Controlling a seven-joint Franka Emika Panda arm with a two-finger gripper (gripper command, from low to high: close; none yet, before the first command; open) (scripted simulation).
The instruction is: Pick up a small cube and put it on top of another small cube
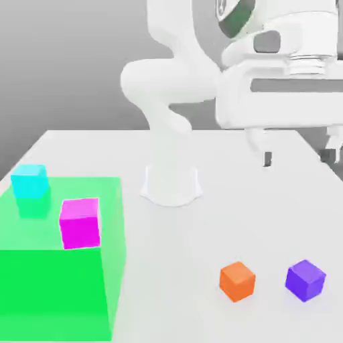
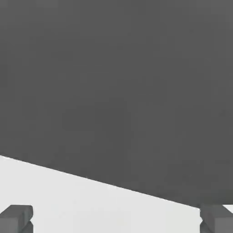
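Note:
The small purple cube (image 1: 305, 280) rests on the white table near the front, at the exterior view's right. The small orange cube (image 1: 237, 281) sits just to its left, a short gap between them. My gripper (image 1: 297, 158) hangs high above the table, well behind both cubes, its two dark fingertips (image 1: 267, 159) spread wide apart and open with nothing between them. In the hand view, the gripper (image 2: 116, 218) has its fingertips (image 2: 17, 217) at the picture's two corners over the white table edge.
A translucent green block (image 1: 60, 295) stands at the exterior view's left, with a larger magenta cube (image 1: 80, 223) and a cyan cube (image 1: 29, 181) at it. The arm's white base (image 1: 171, 184) stands mid-table behind.

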